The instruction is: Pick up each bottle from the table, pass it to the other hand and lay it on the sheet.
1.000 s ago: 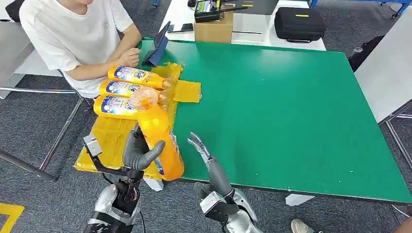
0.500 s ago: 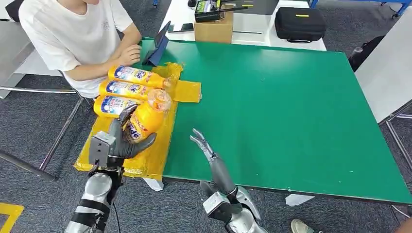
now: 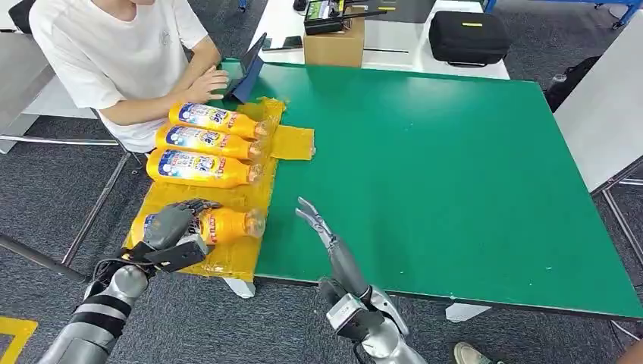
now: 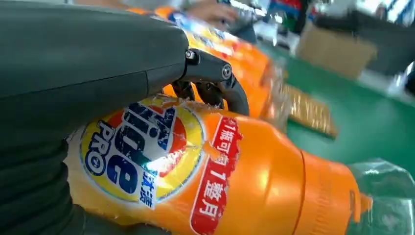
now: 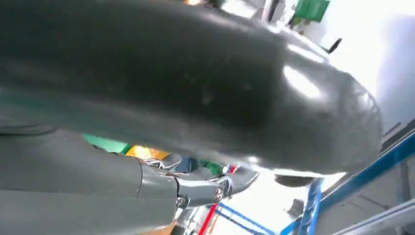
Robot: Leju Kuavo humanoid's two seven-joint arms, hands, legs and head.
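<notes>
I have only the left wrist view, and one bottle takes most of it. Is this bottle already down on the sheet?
Observer: Not yet. In the head view the bottle is on its side above the sheet, near its front edge, and the left hand grips it.
Operator: How many others are on the sheet?
Observer: Three bottles, side by side, beyond yours and apart from it.
Operator: And the right hand?
Observer: The right hand hovers over the near edge of the table, fingers apart, holding nothing.
</notes>
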